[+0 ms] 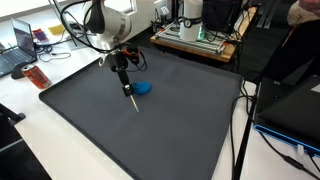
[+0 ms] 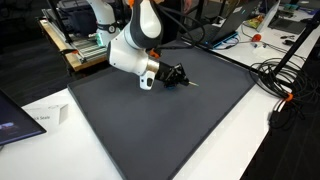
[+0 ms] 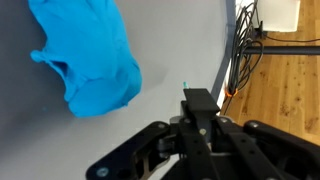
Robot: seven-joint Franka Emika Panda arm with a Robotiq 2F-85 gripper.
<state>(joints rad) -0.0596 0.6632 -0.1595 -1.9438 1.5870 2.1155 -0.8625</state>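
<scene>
- Claw (image 1: 124, 82) is closed on a thin pen-like stick (image 1: 130, 95). The jaws are drawn together on its upper end, with no gap visible.
- In an exterior view the stick slants down and away from the claw toward the mat, light-coloured tip lowest. I cannot tell whether the tip touches the mat or sits just above it.
- In an exterior view the claw (image 2: 178, 78) points sideways, and the stick (image 2: 190, 82) juts out of it low over the mat.
- Wrist view: claw (image 3: 198, 105) fills the lower middle of the frame. A small teal tip of the stick (image 3: 185, 87) shows just beyond it, the rest hidden by the claw body.
- Blue cloth (image 1: 143, 88) lies crumpled on the mat just beside the stick, on the far side of it. The wrist view shows the cloth (image 3: 90, 55) bunched up and apart from the claw, with bare mat between them.
- Dark grey mat (image 1: 150, 130) covers most of the white counter (image 1: 60, 150); claw, stick and cloth are over its far half.
- Arm body, white (image 2: 135, 45), reaches in over the mat's far edge.
- Off the mat: laptop (image 1: 15, 50) and an orange item (image 1: 35, 75) at one side of the counter, and black cables (image 1: 240, 130) along the opposite edge.
- Wood floor (image 3: 290, 90) is visible past the counter edge in the wrist view.
</scene>
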